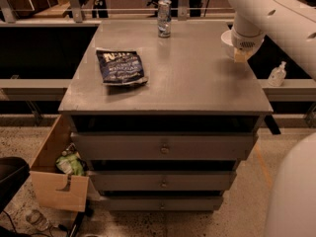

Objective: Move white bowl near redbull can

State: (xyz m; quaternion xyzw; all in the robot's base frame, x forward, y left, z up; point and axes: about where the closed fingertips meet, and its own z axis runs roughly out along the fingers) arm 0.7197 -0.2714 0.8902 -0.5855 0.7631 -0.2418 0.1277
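The step in hand is the carry; the gripper (240, 55) sits at the far right side of the tabletop (197, 83), under the thick white arm (279, 14), and its jaws look closed on the rim of the white bowl (226, 39). Only the bowl's left edge shows past the wrist, with one tan pad below it, so the hold is a judgement and not plainly seen; whether the bowl rests on the tabletop or hangs just above it I cannot tell.

The redbull can (164, 18) stands upright near the back edge, about mid-width and well apart from the bowl; bare tabletop lies between the two. A dark blue snack bag (121, 67) lies flat on the left half, out of that line.

The task is partly done at best: the bowl is in hand but not yet near the can. The next move calls for a sweep leftward and slightly toward the back, keeping the bowl level; it should stop short on the can's right side. The can is slim and tall, so a brush from the bowl or the wrist would likely tip it. Then the bowl goes down flat, the jaws open, and the gripper rises straight up clear of the rim.
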